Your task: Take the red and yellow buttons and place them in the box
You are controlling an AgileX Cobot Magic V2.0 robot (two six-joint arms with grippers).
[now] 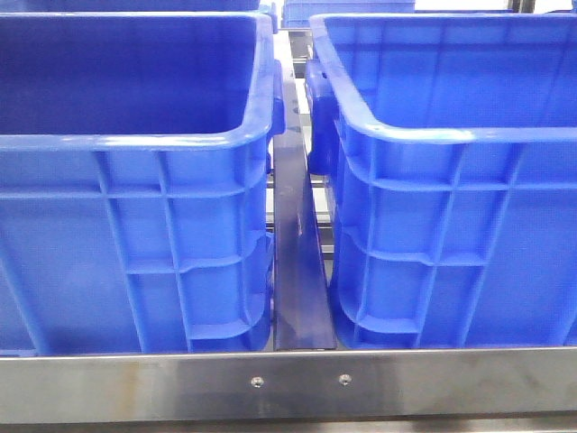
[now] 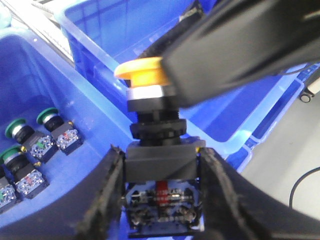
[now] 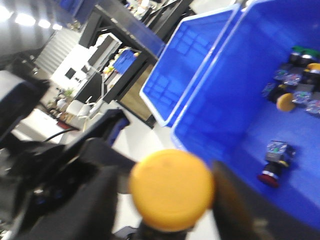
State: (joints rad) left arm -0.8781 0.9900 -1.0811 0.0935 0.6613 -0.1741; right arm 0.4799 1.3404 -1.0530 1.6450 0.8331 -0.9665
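Left hand (image 2: 162, 200) pinches the yellow button (image 2: 142, 75) by its black base (cap up), above the blue crate (image 2: 75, 125). Right hand (image 3: 165, 210) sits at the yellow cap; closed or not, can't tell. Keep it upright during handover; red button (image 3: 272, 172) lies farther in that crate.
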